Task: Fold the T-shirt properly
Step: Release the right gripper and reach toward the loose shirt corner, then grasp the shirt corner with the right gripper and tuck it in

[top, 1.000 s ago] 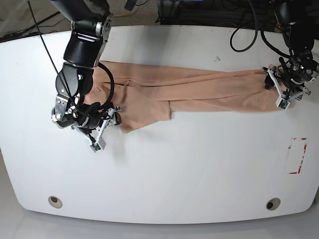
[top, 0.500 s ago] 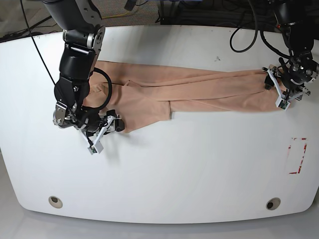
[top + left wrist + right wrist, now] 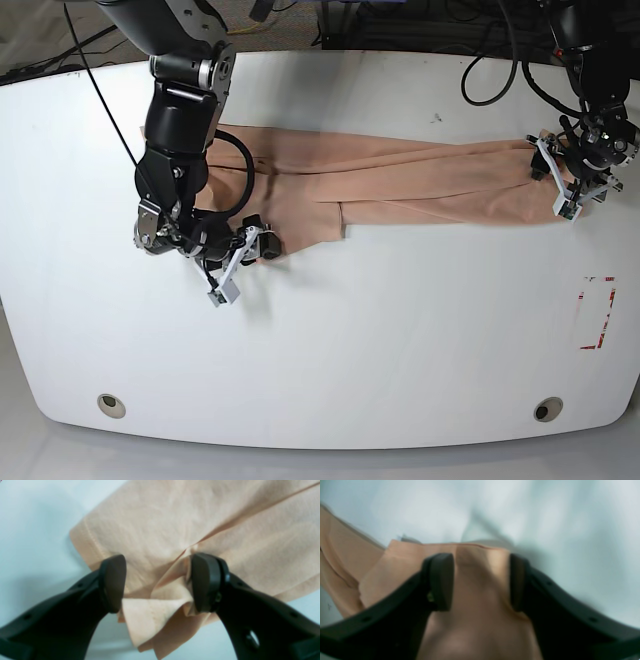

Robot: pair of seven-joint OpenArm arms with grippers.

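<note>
Two claws, left and right, are at one T-shirt: the left clamps cloth, the right is still closing on it.

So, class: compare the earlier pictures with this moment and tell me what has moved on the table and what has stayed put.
The right gripper has slid along the near edge of the T-shirt toward the table's middle, leaving the cloth where it was; fabric sits between its fingers. The left gripper has stayed at the far end, cloth bunched between its fingers. The long folded strip otherwise lies as before.
</note>
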